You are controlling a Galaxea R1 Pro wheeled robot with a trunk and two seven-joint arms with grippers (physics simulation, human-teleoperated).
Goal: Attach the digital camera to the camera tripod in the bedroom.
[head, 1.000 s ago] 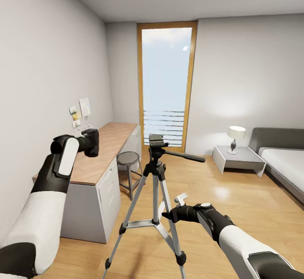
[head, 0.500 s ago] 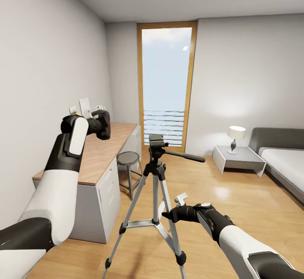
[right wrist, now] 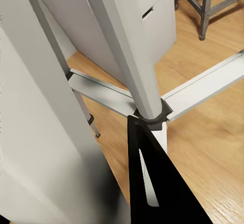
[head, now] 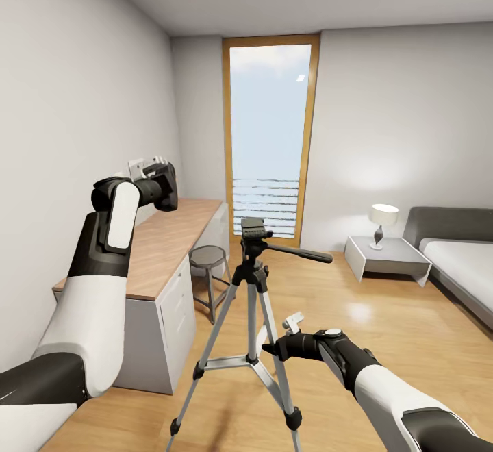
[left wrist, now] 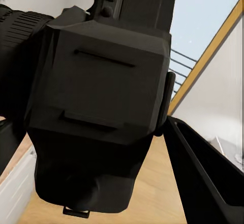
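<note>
Head view, L to R: your left gripper [head: 152, 179] is raised above the desk [head: 171, 246], clamped on the digital camera [head: 161, 187]; lens direction hard to tell. Camera tripod [head: 252, 281] stands mid-floor, feet cut off at the frame edge. Your right gripper [head: 284, 340] sits at a tripod leg; fingers partly hidden, so can't tell if closed. Bed [head: 460, 260] is cut off far right.
</note>
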